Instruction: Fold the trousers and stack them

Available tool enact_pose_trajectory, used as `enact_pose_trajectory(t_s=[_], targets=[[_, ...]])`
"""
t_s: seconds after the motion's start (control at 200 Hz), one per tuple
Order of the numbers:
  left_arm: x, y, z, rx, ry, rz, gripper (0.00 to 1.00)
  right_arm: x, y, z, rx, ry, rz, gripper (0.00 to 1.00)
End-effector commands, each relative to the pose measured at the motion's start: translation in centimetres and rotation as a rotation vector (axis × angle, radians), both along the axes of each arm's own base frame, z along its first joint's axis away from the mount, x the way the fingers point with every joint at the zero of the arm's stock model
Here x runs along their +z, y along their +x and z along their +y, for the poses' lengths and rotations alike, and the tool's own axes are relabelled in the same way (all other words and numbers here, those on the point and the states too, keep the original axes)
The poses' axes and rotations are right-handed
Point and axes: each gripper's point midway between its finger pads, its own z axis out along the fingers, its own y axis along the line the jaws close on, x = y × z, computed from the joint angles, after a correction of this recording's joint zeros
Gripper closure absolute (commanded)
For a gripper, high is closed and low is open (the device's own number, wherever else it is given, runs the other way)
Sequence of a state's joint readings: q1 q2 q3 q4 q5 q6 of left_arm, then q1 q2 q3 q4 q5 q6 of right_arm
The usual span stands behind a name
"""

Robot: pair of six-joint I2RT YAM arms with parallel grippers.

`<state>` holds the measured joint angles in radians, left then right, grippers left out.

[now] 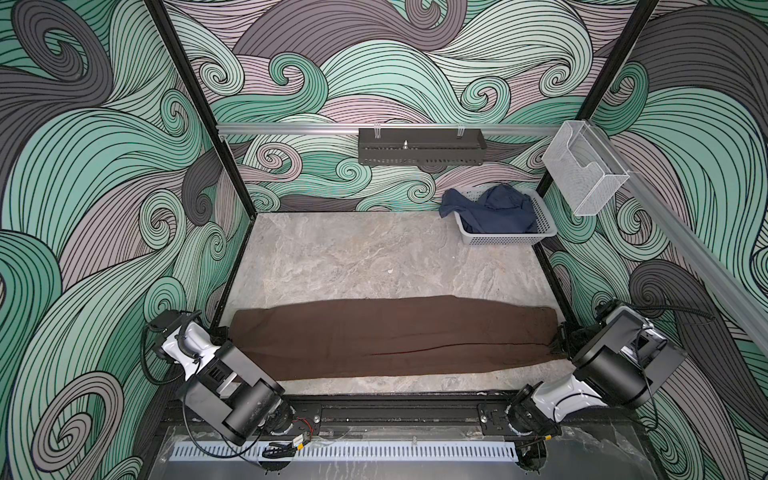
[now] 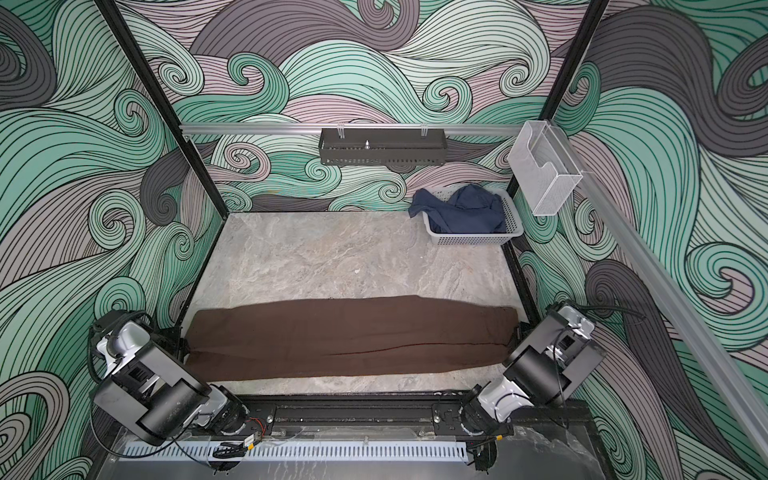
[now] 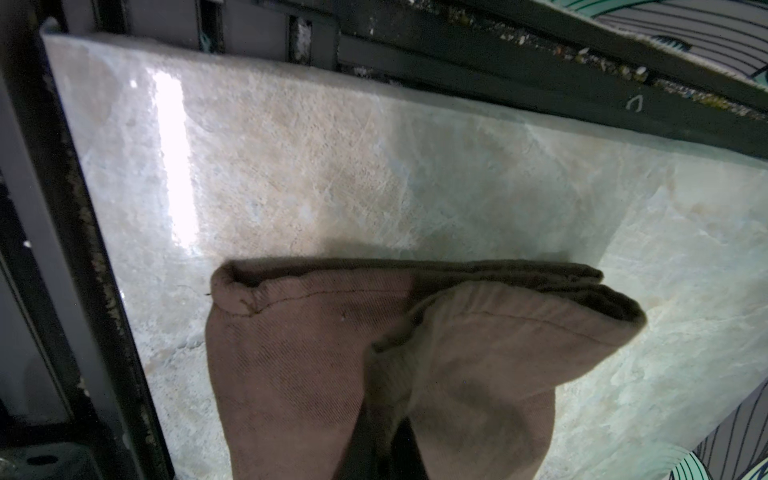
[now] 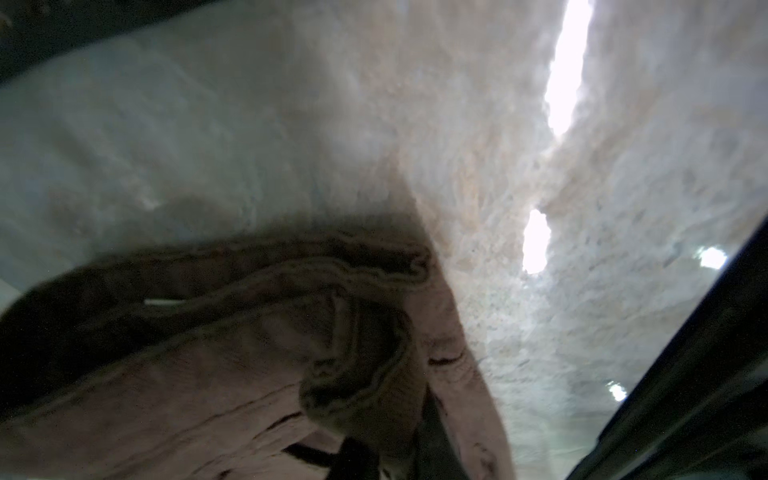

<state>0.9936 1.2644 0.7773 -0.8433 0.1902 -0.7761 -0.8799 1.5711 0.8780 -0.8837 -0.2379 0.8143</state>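
Closest to me, the trousers (image 1: 395,336) lie stretched flat along the near edge of the table (image 1: 353,257), with one end at each gripper. The left gripper (image 3: 390,457) is pinching the leg hems. The right gripper (image 4: 361,457) is buried in bunched waistband, so I cannot tell how its jaws stand. I reckon the lengthwise fold is done; next I'd need one end carried across onto the other.

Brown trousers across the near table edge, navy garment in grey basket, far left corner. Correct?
No: the grey basket with the navy garment stands in the far right corner, per both top views. The brown trousers do lie across the near edge of the table.
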Motion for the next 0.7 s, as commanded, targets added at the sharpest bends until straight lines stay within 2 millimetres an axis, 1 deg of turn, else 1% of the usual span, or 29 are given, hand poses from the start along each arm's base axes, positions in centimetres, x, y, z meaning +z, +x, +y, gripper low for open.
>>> enact_pose_trajectory(t_s=[0.0,0.195,0.295,0.385,0.445,0.59,0.63,0.69], targets=[[-0.5,-0.7,0.1,0.012,-0.004,0.032,1.0,-0.6,-1.3,0.0,-0.004,0.0,0.059,0.65],[-0.8,-0.7,-0.1,0.011,-0.019,0.032,1.0,0.5,-1.2,0.6,0.0,0.015,0.075,0.44],[-0.9,-0.6,-0.1,0.013,-0.022,0.031,1.0,1.7,-0.8,1.1,0.023,0.01,0.096,0.33],[-0.9,-0.6,-0.1,0.013,-0.023,0.031,1.0,3.1,0.0,1.8,0.064,-0.009,0.113,0.25],[-1.0,-0.7,-0.1,0.013,-0.025,0.033,1.0,4.0,0.4,2.1,0.078,-0.023,0.115,0.15],[-1.0,-0.6,-0.1,0.013,-0.026,0.032,1.0,5.8,1.1,2.6,0.101,-0.035,0.11,0.11],[-0.9,-0.6,-0.1,0.013,-0.025,0.031,1.0,6.3,1.4,2.9,0.115,-0.038,0.105,0.11],[-0.8,-0.5,0.0,0.012,-0.024,0.028,1.0,6.8,2.0,3.8,0.15,-0.04,0.093,0.11]])
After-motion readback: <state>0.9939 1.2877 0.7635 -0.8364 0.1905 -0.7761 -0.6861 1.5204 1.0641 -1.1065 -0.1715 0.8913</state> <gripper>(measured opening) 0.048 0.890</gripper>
